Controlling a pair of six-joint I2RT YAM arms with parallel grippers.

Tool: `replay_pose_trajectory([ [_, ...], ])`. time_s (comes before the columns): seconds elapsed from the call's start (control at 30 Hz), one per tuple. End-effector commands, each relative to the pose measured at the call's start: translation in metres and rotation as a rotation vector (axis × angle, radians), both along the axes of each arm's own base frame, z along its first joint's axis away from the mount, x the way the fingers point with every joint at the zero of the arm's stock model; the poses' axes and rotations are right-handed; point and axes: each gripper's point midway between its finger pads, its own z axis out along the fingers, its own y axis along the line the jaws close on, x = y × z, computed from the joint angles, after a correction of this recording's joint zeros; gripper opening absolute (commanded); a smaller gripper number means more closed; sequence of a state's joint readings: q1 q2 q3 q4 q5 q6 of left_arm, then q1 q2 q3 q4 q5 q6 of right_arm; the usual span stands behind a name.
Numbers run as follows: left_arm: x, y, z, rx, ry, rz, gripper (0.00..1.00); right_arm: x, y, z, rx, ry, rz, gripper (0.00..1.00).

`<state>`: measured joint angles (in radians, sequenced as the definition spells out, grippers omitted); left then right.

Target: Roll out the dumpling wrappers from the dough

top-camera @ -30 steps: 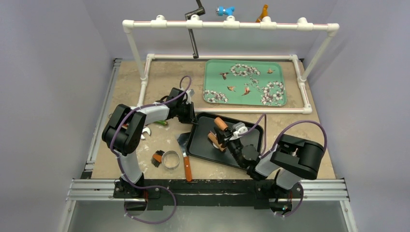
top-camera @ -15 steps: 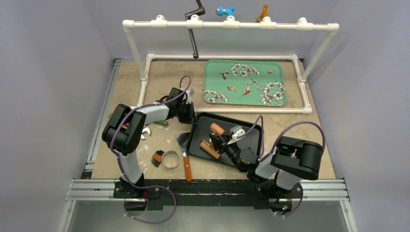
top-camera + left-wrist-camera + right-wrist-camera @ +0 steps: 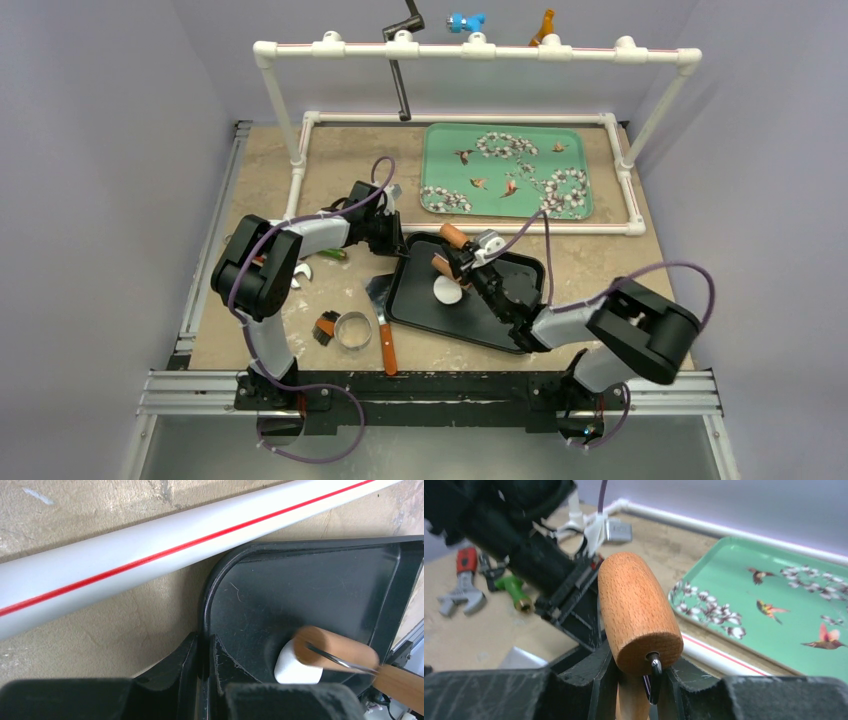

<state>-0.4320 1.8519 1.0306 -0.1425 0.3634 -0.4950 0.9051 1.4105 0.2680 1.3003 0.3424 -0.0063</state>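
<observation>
A single dumpling wrapper (image 3: 447,291), a small white round of dough, lies on the floor of a black tray (image 3: 520,310) in the middle of the overhead view, toward the tray's left half. In the left wrist view the dough (image 3: 292,669) sits at lower right, its top edge covered by a wooden roller (image 3: 332,649); whether the two touch cannot be told.

From above, the roller (image 3: 452,238) sits just above the wrapper in the frame. The right gripper (image 3: 466,264) grasps it, and its own camera shows the fingers (image 3: 601,680) clenched on the roller's (image 3: 639,610) handle.

The left gripper (image 3: 393,240) pinches the tray's upper left corner, with its fingers (image 3: 225,665) clamped over the rim (image 3: 207,595).

Left of the tray, a metal ring cutter (image 3: 352,331) and a wooden-handled scraper (image 3: 384,335) rest on the tabletop. A green tray (image 3: 505,172) printed with birds and flowers lies at upper right, inside a white pipe frame (image 3: 470,50).
</observation>
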Motion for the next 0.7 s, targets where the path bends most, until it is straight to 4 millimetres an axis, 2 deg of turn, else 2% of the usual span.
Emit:
replay_pose_trajectory([
  [0.0,-0.017,0.038,-0.046,0.172,0.117,0.064,0.0,0.005,0.019,0.011,0.038,-0.098,0.078,0.0],
  [0.17,-0.016,0.038,-0.046,0.171,0.117,0.064,0.0,0.003,0.019,-0.012,0.02,-0.047,0.086,0.0],
  [0.27,-0.017,0.038,-0.046,0.173,0.12,0.065,0.0,0.004,0.005,-0.036,-0.018,0.002,0.03,0.0],
  [0.33,-0.016,0.038,-0.046,0.172,0.118,0.064,0.0,0.003,-0.008,-0.037,-0.003,-0.006,-0.015,0.0],
  [0.43,-0.017,0.038,-0.048,0.174,0.128,0.064,0.0,0.007,-0.004,-0.02,-0.038,-0.049,-0.018,0.0],
  [0.6,-0.017,0.038,-0.048,0.175,0.13,0.065,0.0,0.01,0.011,0.038,-0.017,-0.162,0.03,0.0],
  [0.67,-0.017,0.039,-0.048,0.176,0.127,0.065,0.0,0.005,0.017,0.05,0.003,-0.171,0.073,0.0],
])
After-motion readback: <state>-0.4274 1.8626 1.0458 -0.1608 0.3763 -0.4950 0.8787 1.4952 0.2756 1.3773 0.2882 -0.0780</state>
